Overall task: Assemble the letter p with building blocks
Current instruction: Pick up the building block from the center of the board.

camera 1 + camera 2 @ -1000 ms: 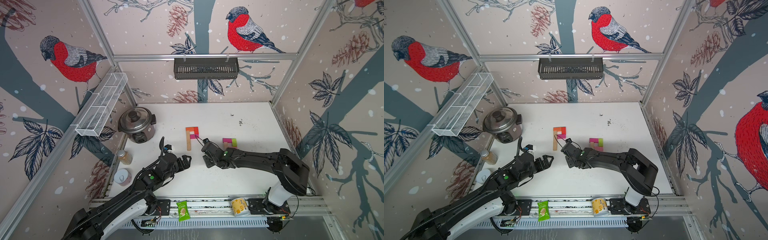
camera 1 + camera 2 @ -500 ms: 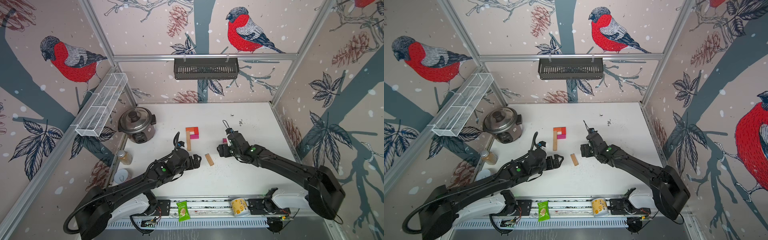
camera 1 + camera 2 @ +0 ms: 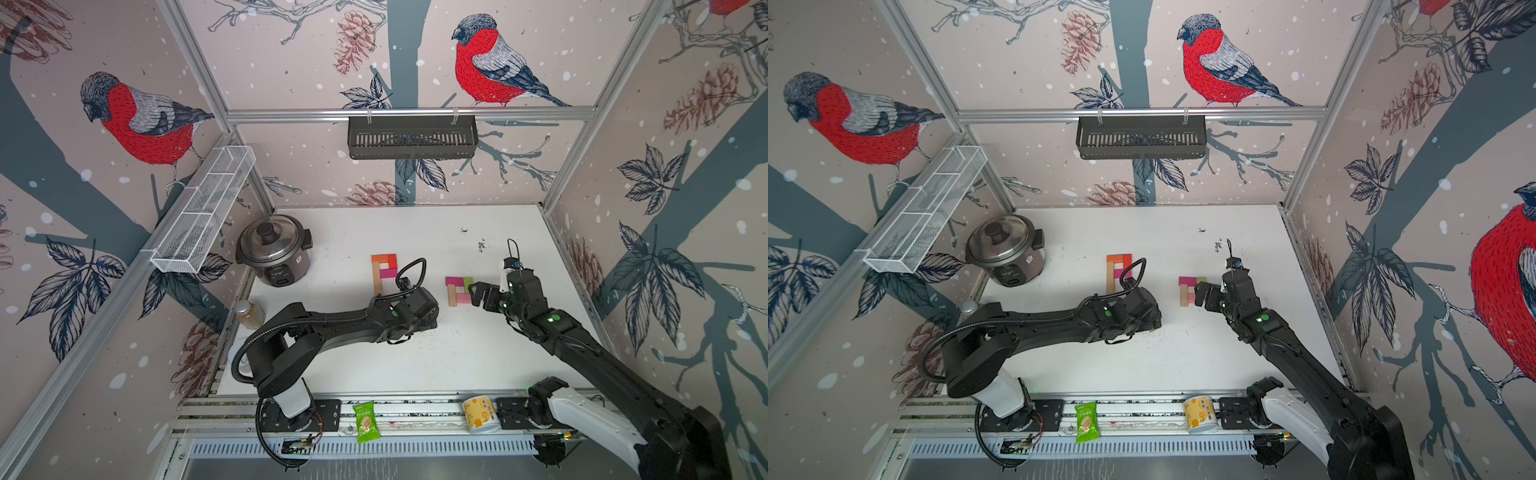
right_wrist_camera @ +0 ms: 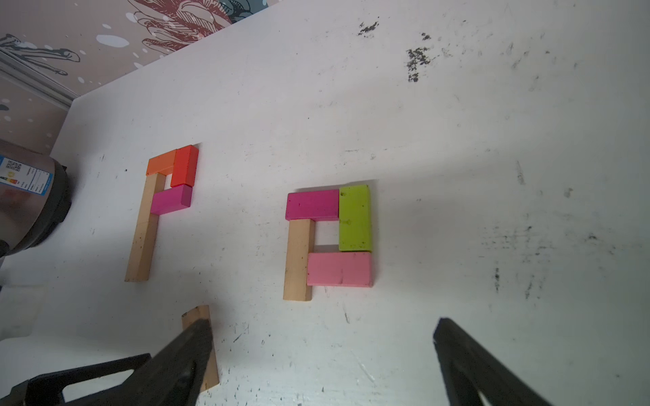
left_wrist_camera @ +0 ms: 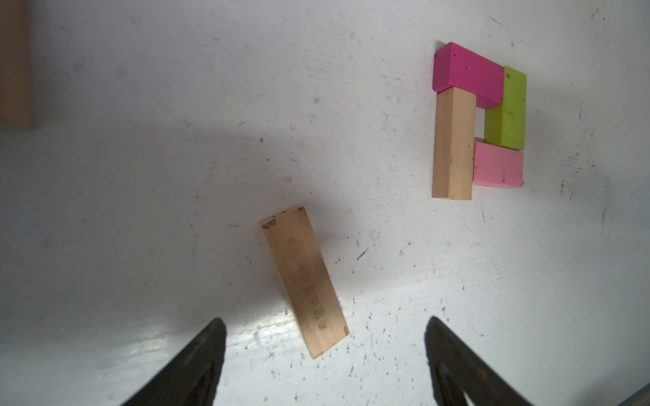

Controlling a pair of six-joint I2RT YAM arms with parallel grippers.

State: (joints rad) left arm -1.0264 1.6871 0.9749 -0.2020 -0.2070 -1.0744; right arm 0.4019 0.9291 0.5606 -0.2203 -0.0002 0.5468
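You have two magenta blocks: the cooker-side magenta block (image 4: 171,199) and the other magenta block (image 4: 312,205). There is one each of orange block (image 4: 161,164), red block (image 4: 185,166), lime-green block (image 4: 355,218) and pink block (image 4: 339,270). Tan lengths come to three: the long tan stem (image 4: 146,232), the short tan stem (image 4: 298,260) and the loose tan block (image 5: 304,281). Whether the long one is two blocks end to end, you cannot tell. You have two tools, the left tool (image 5: 325,319) and the right tool (image 4: 322,320). Around them you have one rice cooker (image 3: 274,249), one snack packet (image 3: 365,422), one cup (image 3: 478,413), two jars (image 3: 249,313), one mesh rack (image 3: 203,212) and one black basket (image 3: 411,137).
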